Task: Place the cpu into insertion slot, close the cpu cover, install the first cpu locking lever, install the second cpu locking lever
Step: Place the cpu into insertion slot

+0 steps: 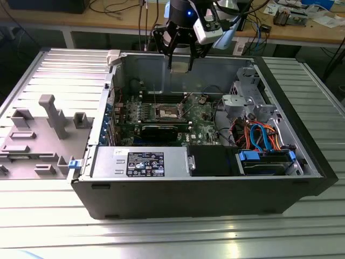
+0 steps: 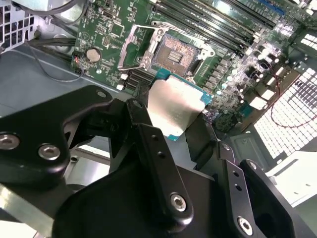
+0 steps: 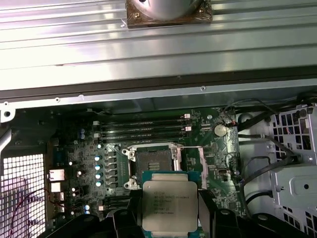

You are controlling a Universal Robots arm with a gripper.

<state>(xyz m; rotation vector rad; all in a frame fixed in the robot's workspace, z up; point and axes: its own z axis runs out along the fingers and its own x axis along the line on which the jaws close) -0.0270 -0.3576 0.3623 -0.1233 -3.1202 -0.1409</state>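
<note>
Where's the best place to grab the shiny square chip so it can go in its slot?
Probably by its two opposite thin edges, coming from above. The cpu is flat and square, so its sides give a firm pinch and leave the metal top and the underside free. The gripper pinches it just so, with fingers on either side. The insertion slot lies open on the board below.

I get the exterior view from above and off to one side, looking obliquely down into the open computer case (image 1: 205,197) at middle distance. Both wrist views sit close behind the gripper (image 2: 174,118), facing the motherboard (image 3: 89,144); they share the insertion slot (image 3: 152,161) and the cpu (image 3: 170,206).
</note>
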